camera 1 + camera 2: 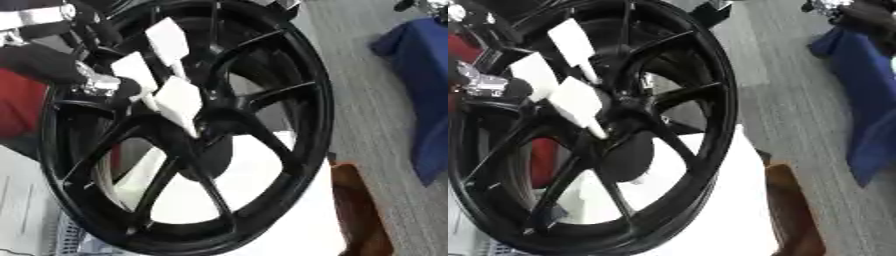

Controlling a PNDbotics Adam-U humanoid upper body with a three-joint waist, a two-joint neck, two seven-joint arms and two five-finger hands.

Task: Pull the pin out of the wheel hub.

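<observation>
Against the black wheel hub (206, 120), left hand (166, 75) touches white pins (182, 102).

The wheel (188, 125) lies roughly flat, face up, filling most of both views, its rim reaching from the top edge down to the lower left. At its centre sits the hub (197, 125), with spokes fanning out to the rim. Three pins (179, 100) stick out of the hub toward the upper left, clustered close together, one above, one to the left and one nearest the hub centre. The left hand (101, 85) comes in from the upper left and lies just beside the leftmost pin. Under the wheel, seen through the spokes, is the bench (289, 210). To the right lies the floor (367, 90), with a cloth (424, 90) at the far right edge.
</observation>
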